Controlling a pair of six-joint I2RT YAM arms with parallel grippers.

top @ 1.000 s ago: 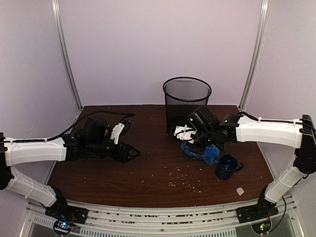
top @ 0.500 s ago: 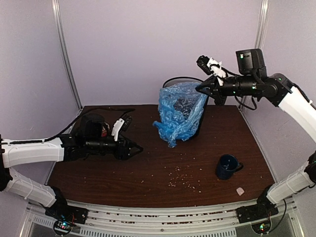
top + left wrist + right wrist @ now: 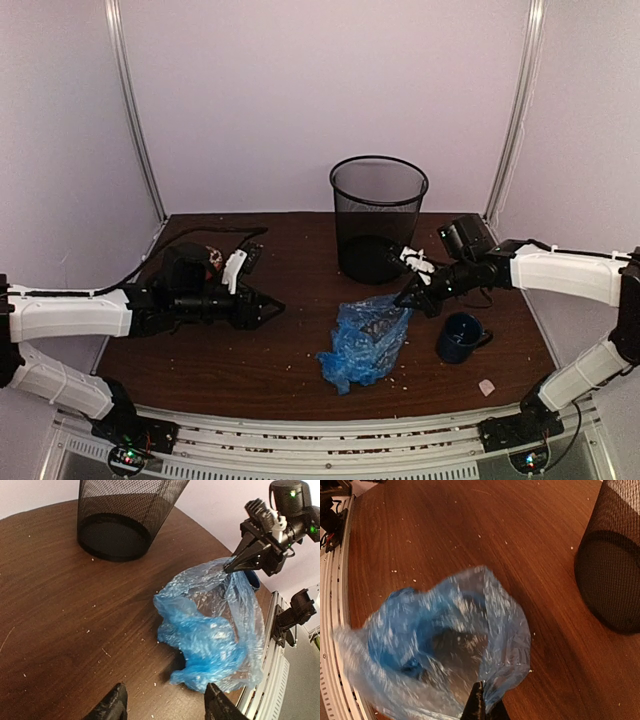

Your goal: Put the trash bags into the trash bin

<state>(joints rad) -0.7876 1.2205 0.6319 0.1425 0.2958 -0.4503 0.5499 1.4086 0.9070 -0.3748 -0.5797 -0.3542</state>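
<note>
- Half a second ago the light-blue trash bag [image 3: 365,340] hung in the air in front of the wire-mesh trash bin [image 3: 378,215], with the right gripper [image 3: 407,297] raised. Now the bag slumps on the counter [image 3: 230,370] toward the front edge, outside the bin, and the gripper is low.
- One bag; one bin by the back edge; one dark blue mug [image 3: 460,337] near the right edge.
- The right gripper's fingers are pinched together on the bag's upper edge. The left gripper [image 3: 268,310], toward the left edge, has its fingers apart and holds nothing.
</note>
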